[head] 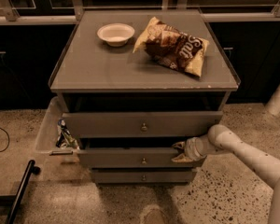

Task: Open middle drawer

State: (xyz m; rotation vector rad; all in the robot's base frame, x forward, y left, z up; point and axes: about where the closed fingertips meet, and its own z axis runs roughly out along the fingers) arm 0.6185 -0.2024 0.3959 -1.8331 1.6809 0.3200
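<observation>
The middle drawer (130,158) is a grey flat front with a small round knob (143,161), below the taller top front. It stands slightly out, with a dark gap above it. My gripper (179,152) is at the right end of this drawer's front, against its upper edge, on the end of my white arm (245,152), which comes in from the lower right.
The top drawer (140,124) also stands slightly out, and the narrow bottom drawer (142,176) is in. A white bowl (115,33) and a chip bag (172,45) lie on the cabinet top. A clear bin (50,130) with packets hangs at the left. A black pole (19,192) lies on the floor.
</observation>
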